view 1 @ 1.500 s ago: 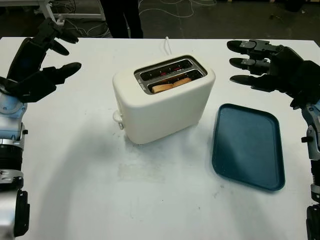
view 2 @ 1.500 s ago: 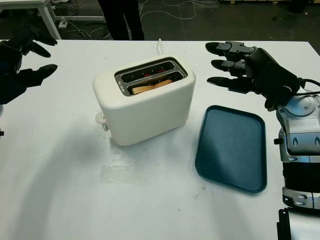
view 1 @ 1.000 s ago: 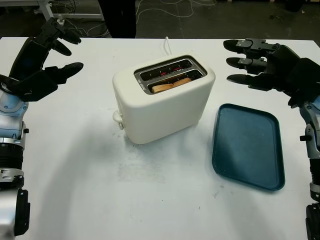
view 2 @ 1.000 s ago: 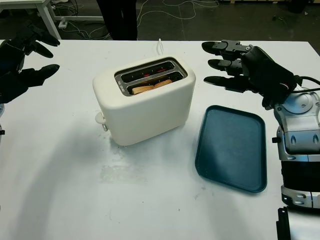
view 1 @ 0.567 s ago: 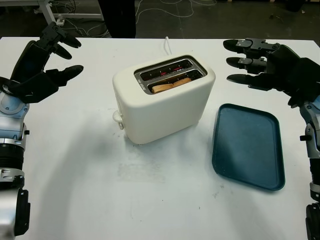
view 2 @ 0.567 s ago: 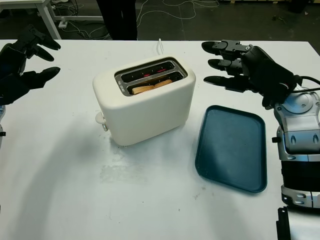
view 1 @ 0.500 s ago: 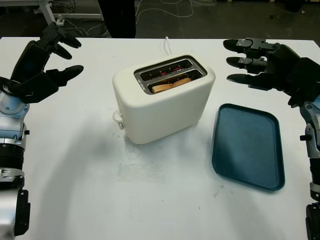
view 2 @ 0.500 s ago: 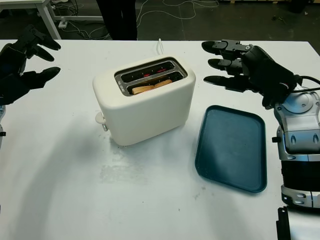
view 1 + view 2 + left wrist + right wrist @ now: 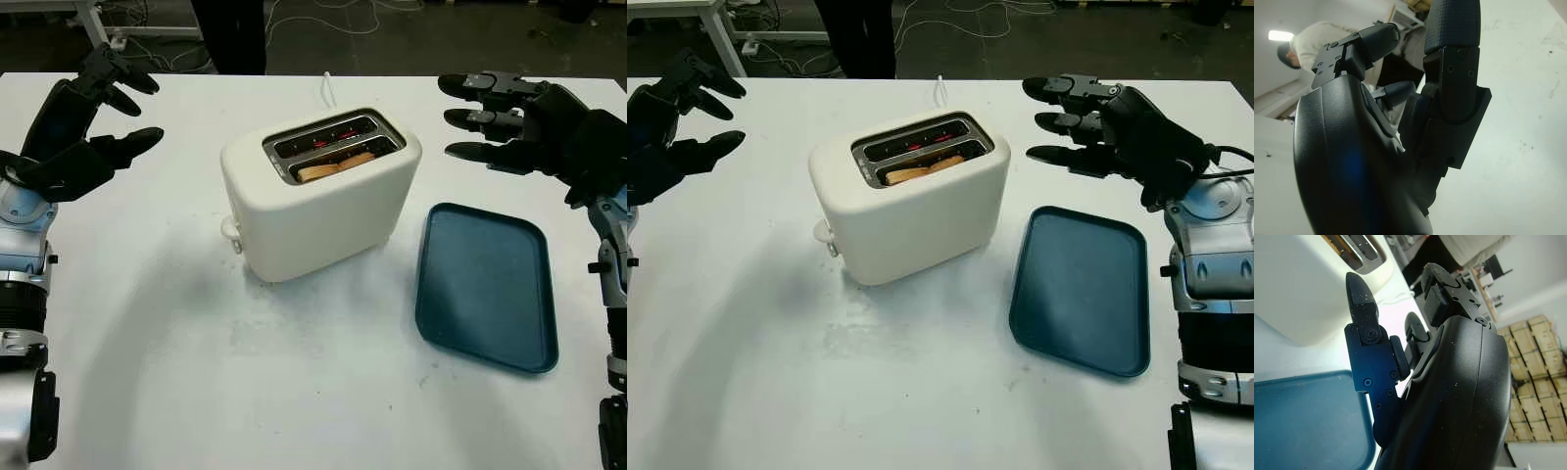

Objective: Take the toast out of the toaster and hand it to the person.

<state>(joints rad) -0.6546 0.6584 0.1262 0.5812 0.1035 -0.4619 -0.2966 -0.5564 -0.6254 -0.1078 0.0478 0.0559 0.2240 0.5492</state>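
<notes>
We see the toast (image 9: 335, 166) sitting low in the front slot of the cream toaster (image 9: 318, 191) at mid-table, w/ a dark blue tray (image 9: 487, 284) just to its right. Our left hand (image 9: 83, 132) is up over the table's far-left, well apart from the toaster, open & holding nothing. Our right hand (image 9: 524, 132) hovers beyond the tray, right of the toaster, also open & holding nothing; a person (image 9: 1317, 41) stands past the table's far edge.

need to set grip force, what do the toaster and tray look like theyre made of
Toaster: cream shell, probably matte plastic, judging by its soft rounded edges and dull sheen; the slot surrounds look like shiny metal. Tray: dark teal, likely moulded plastic, going by the rounded corners, raised rim and faint smooth gloss. Toast: browned bread, sitting low in the near slot.
</notes>
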